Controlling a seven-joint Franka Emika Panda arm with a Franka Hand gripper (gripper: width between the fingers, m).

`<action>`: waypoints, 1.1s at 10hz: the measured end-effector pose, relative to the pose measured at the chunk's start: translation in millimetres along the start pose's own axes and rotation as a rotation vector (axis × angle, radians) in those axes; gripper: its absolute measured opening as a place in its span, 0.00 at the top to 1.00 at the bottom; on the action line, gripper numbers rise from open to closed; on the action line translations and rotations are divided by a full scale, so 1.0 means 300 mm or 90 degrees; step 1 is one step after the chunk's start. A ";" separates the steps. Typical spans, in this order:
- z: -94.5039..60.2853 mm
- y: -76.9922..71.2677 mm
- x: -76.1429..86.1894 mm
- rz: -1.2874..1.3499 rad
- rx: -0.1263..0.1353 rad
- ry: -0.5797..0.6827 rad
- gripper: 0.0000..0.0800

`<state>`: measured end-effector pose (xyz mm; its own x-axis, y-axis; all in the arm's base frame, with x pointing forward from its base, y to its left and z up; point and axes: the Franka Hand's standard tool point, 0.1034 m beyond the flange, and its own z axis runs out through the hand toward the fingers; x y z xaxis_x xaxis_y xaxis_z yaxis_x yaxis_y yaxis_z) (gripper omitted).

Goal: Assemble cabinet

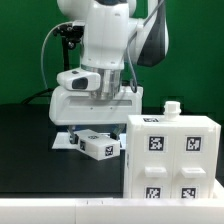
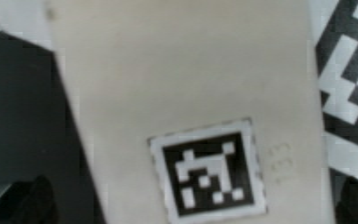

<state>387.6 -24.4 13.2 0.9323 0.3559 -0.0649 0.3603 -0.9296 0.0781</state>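
Cabinet box (image 1: 170, 160) is standing upright near the table's (image 1: 25, 150) front edge, with its tagged face pointing at your exterior camera. Behind it the gripper (image 1: 99, 125) is hanging low, jaws spread wide, over a flat-lying panel (image 2: 158, 90) with its tag up. A small block (image 1: 95, 147) is lying alongside.

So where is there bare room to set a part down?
The black table is bare on the exterior view's left, beside the small parts. It is crowded at centre, where those parts lie next to the box.
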 end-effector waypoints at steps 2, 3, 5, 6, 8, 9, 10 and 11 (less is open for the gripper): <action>0.017 -0.031 0.003 0.024 -0.007 0.003 0.00; 0.018 -0.031 0.002 0.021 -0.007 0.002 0.00; 0.018 -0.029 0.002 0.023 -0.007 0.002 0.29; 0.018 -0.029 0.002 0.023 -0.007 0.002 0.29; 0.015 -0.028 0.008 0.023 -0.005 0.002 0.29; -0.019 -0.016 0.039 0.012 0.027 -0.017 0.29; -0.109 0.014 0.130 0.025 0.054 -0.007 0.29; -0.186 0.043 0.191 0.027 0.066 0.003 0.29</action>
<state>447.6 -10.7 66.1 0.9468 0.3165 -0.0591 0.3157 -0.9486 -0.0229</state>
